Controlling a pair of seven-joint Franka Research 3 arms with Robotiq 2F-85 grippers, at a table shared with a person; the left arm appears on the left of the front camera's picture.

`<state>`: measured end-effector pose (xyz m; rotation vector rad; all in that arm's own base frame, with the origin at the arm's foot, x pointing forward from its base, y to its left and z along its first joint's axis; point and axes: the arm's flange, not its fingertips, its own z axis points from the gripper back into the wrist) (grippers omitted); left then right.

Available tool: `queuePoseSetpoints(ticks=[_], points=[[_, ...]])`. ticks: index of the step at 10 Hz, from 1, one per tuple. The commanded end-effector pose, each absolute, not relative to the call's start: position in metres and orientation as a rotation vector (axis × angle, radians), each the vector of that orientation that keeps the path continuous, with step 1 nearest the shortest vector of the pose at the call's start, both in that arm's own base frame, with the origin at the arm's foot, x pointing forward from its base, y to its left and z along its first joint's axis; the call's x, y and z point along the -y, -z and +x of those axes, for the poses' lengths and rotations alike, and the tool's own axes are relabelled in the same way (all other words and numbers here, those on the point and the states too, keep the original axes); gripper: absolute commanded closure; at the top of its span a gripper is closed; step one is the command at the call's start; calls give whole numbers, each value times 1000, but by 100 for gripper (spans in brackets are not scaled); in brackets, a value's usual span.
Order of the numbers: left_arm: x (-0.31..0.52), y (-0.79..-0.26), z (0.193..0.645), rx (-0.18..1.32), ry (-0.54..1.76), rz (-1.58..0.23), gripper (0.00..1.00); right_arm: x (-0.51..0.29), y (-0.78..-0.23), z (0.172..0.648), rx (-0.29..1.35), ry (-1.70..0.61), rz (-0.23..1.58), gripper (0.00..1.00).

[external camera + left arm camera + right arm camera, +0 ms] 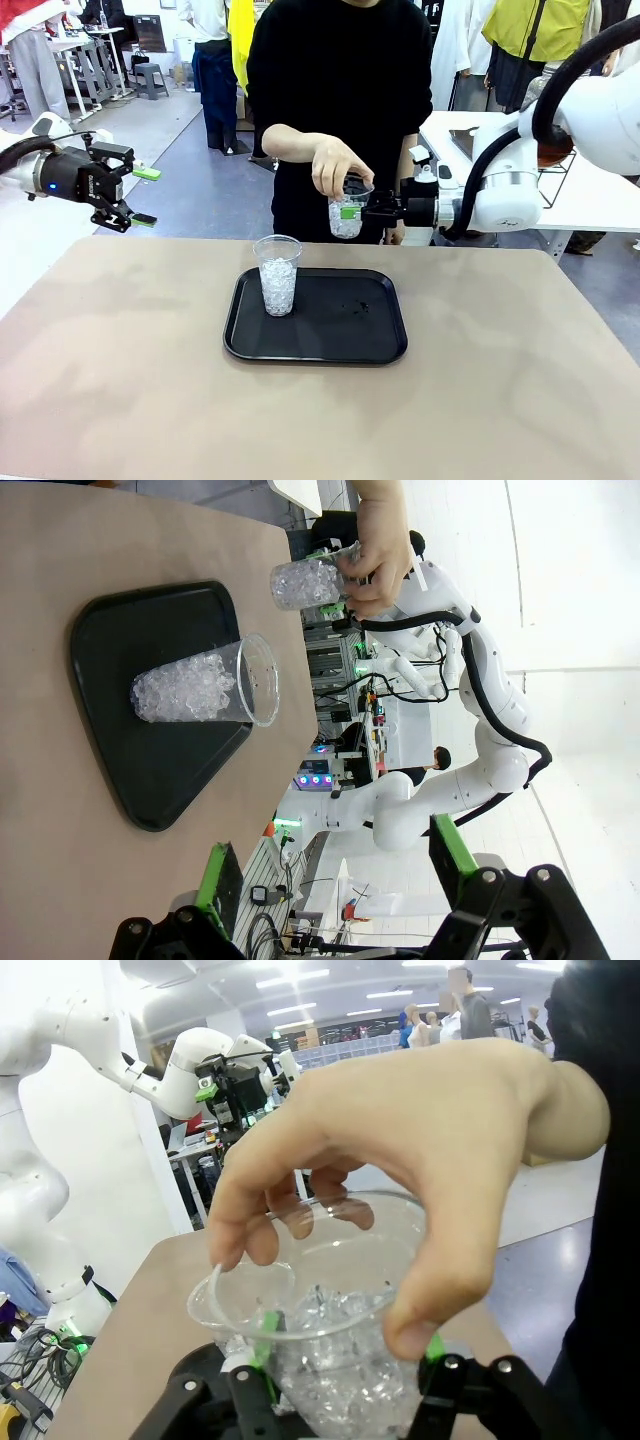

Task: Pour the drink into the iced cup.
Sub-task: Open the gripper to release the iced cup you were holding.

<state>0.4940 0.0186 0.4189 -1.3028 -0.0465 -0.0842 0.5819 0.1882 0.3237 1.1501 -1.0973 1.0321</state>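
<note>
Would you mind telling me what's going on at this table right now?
A person's hand holds a clear cup of ice by its rim above the far edge of the table. The right gripper has its fingers on either side of that cup, so it looks like a handover; I cannot tell whether it has clamped. A second iced cup stands upright on the black tray. The left gripper hangs open beyond the table's left side. Neither cup seems to hold any drink yet.

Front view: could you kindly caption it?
Person's hand holds an iced cup, with right pincer on either side of it; a second cup stands on the black tray.
</note>
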Motion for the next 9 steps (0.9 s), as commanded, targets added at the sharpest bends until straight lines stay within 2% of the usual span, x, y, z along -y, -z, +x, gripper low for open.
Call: queuePoseSetpoints(ticks=[1, 2, 4, 9], points=[[-18, -420, 492, 46, 74, -1307, 0, -178, -328, 576, 1116, -1023, 1133, 36], [-18, -420, 492, 46, 74, -1307, 0, -178, -329, 576, 1094, -1031, 1152, 36], [-18, -420, 492, 46, 74, -1307, 0, -174, -328, 574, 1071, -1012, 1165, 0], [-18, -420, 492, 46, 74, -1307, 0, -133, -338, 569, 1097, -968, 1120, 0]])
